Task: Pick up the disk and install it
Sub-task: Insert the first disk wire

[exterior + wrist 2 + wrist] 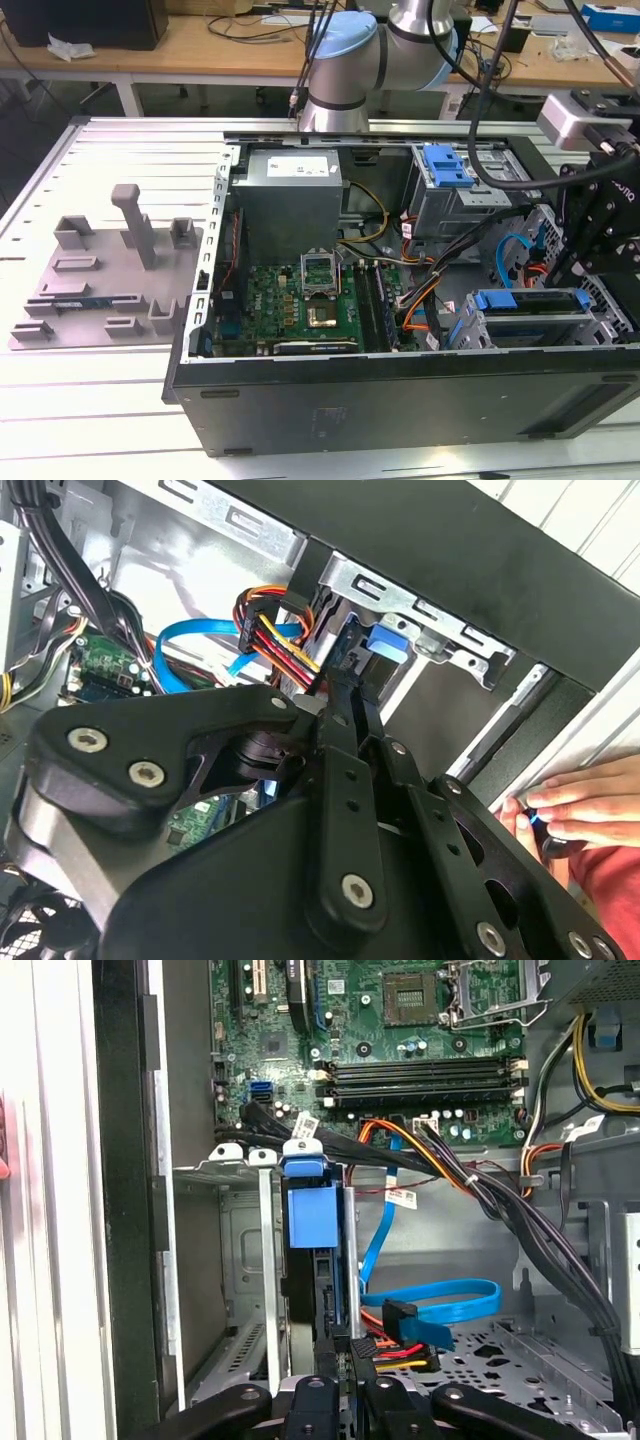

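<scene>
Exterior view, nearest first. A ribbed pale metal table (90, 420) carries an open black computer case (400, 395), its long black wall towards the camera.

Just behind that wall, at the exterior view's right, is a grey perforated metal drive cage (600, 320). The flat silver disk in its bright blue plastic bracket (530, 299) sits inside this cage. The first wrist view shows the disk (312, 1222) edge-on in a slot of the cage. Whether it is fully seated cannot be told.

The black gripper (355, 692) reaches straight at the bracket end of the disk (385, 645). It is clenched, but contact with the disk cannot be confirmed.

A bundle of red, yellow and orange wires (285, 630) and a flat blue data cable (440, 1305) lie just beside the slot. In the second wrist view a person's hand (570, 805) rests outside the case frame.

The green motherboard (300, 300) lies in the middle of the case. At the exterior view's left, apart from the case, a grey plastic fixture tray with upright posts (100, 280) lies on the table.

Further back in the case are a grey metal power supply box (290, 195) and, to its right, a square blue plastic latch (447, 165) on a grey cage. Beyond these is the silver-and-pale-blue robot arm (345, 60), and farthest a wooden workbench (200, 45).
</scene>
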Action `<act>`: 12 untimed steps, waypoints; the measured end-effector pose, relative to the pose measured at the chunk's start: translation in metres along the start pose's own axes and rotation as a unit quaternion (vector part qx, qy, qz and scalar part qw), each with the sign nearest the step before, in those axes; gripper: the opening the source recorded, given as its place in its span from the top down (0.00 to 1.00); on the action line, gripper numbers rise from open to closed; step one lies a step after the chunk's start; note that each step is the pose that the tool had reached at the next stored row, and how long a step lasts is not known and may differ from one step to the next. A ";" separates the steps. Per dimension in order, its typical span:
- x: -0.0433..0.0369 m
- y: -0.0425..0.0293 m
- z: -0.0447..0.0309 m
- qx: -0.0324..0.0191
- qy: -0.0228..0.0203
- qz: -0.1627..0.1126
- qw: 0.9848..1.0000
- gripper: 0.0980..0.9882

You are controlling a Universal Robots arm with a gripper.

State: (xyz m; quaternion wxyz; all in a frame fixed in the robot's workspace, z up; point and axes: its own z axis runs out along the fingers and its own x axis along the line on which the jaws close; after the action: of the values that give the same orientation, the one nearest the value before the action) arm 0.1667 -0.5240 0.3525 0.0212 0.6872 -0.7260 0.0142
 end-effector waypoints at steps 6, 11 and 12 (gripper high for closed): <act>0.0016 -0.0014 0.0009 -0.001 -0.002 0.000 1.000 0.92; 0.0016 -0.0016 0.0018 -0.001 -0.002 0.000 1.000 0.92; 0.0016 -0.0015 0.0019 -0.001 -0.002 0.000 1.000 0.92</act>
State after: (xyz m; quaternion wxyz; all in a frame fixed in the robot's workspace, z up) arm 0.1681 -0.5258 0.3507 0.0200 0.6872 -0.7261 0.0120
